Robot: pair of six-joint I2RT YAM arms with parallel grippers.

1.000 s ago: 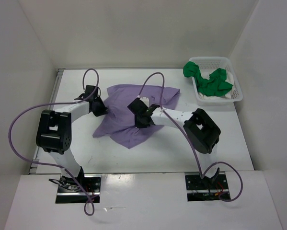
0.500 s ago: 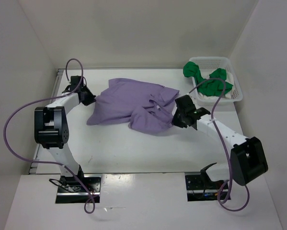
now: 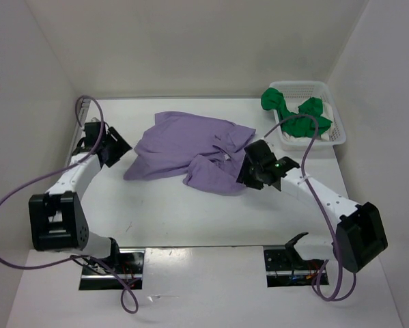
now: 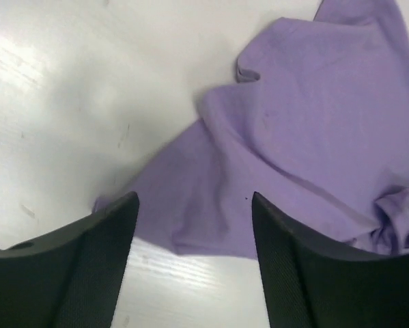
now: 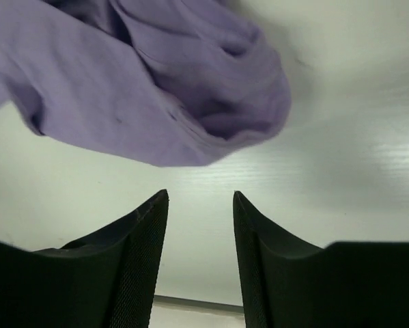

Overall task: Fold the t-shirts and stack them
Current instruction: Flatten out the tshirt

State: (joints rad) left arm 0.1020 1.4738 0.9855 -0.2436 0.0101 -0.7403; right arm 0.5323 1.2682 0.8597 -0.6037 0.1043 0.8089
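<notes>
The lavender-purple t-shirt (image 3: 184, 147) lies rumpled and partly doubled over in the middle of the table. My left gripper (image 3: 120, 149) is open just off its left edge. In the left wrist view the shirt's (image 4: 306, 130) hem lies on the table under the left gripper (image 4: 194, 201), not pinched. My right gripper (image 3: 244, 172) is open at the shirt's right lump. In the right wrist view the right gripper (image 5: 201, 197) holds nothing and the cloth (image 5: 156, 89) lies just beyond its tips. The green t-shirt (image 3: 296, 116) sits bunched in the basket, with white cloth (image 3: 330, 111) beneath it.
The white mesh basket (image 3: 296, 85) stands at the far right corner of the table. White walls enclose the table on the left, back and right. Purple cables loop above both arms.
Both grippers have opened and let go of the purple shirt. The left gripper has drawn back to the left. The shirt now rests on the table, spread wider than a second ago.
</notes>
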